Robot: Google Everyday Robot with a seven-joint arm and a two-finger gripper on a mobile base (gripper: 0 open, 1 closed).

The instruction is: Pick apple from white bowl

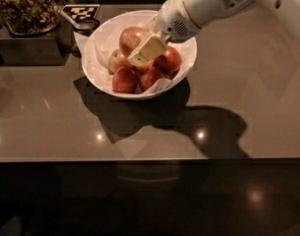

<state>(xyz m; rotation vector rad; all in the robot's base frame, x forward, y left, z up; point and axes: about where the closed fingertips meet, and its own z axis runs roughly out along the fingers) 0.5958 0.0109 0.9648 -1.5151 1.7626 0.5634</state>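
Note:
The white bowl point(103, 68), lined with crumpled white paper, stands at the back middle of the dark table. The apple point(131, 37), the largest one, mottled yellow and red-orange, is held just above the pile in the bowl. My gripper point(145, 49) reaches into the bowl from the upper right and is shut on the apple. One cream finger point(148, 48) lies against the apple's right side; the other is hidden behind it. A small pale apple point(116, 61) and red apples point(125, 80) point(169, 60) lie below.
A dark square container of brown bits point(26, 14) stands at the back left, close to the bowl. A black-and-white marker tag point(80, 11) and a dark scoop point(85, 24) lie behind the bowl's left rim. The table's front edge point(149, 159) runs across the view.

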